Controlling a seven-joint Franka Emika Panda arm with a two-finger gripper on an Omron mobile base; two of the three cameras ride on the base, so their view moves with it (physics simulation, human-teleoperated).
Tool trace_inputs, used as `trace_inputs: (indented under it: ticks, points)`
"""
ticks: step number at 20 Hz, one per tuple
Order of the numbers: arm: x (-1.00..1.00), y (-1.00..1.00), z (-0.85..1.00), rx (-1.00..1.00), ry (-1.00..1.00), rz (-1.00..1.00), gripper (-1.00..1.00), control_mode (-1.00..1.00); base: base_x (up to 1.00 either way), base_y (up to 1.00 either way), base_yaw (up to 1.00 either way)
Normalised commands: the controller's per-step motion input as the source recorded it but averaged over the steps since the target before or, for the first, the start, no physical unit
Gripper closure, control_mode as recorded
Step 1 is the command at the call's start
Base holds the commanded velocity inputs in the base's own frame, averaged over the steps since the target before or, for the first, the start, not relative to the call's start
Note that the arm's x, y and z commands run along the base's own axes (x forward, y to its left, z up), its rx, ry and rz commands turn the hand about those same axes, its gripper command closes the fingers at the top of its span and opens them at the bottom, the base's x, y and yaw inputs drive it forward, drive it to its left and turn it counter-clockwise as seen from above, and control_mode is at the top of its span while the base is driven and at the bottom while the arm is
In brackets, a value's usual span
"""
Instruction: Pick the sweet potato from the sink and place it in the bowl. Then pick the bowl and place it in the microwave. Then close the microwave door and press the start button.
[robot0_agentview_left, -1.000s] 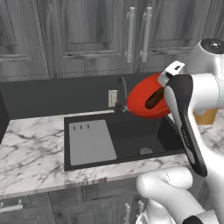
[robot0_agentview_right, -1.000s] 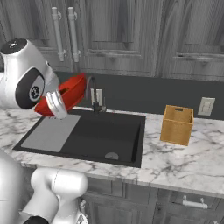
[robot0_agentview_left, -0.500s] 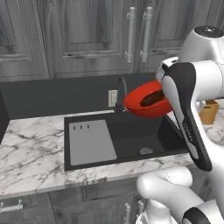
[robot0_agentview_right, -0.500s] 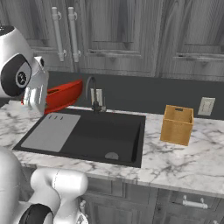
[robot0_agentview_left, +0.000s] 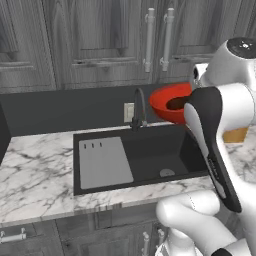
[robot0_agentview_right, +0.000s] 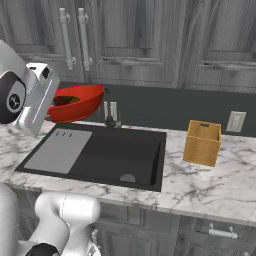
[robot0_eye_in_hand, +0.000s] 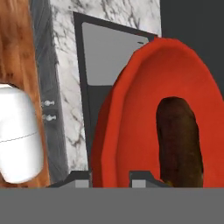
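End effector (robot0_eye_in_hand: 109, 177) clamps red bowl's (robot0_eye_in_hand: 131, 122) rim.

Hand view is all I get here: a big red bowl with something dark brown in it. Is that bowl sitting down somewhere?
Observer: No, the red bowl is up in the air, above the left end of the black sink.
Operator: What is the brown thing?
Observer: The sweet potato, lying inside the bowl.
Operator: Anything else on the counter?
Observer: A tan wooden box stands on the marble to the right of the sink.
Operator: Is the sink full?
Observer: No, its basin shows just a drain.
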Motion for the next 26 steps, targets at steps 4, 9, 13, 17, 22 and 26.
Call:
trace_inputs:
  ticks: [4,9,13,17,22,26]
  points:
    - [0.00,-0.07,0.06,0.15,-0.15,-0.05,1.00,-1.00,0.00,0.00,0.00]
    - [-0.06,-0.20,0.00,0.11,-0.07,0.00,1.00,-1.00,0.00,0.00,0.00]
    - [-0.08,-0.02,0.01,0.04,-0.07,0.00,1.00,-1.00,0.00,0.00,0.00]
    - [0.00,0.02,0.00,-0.02,0.00,0.00,1.00,-1.00,0.00,0.00,0.00]
    - [0.00,0.04,0.00,-0.05,0.00,0.00,1.00,-1.00,0.00,0.00,0.00]
    - [0.00,0.00,0.00,0.00,0.00,0.00,1.00,1.00,-0.44,0.00,0.00]
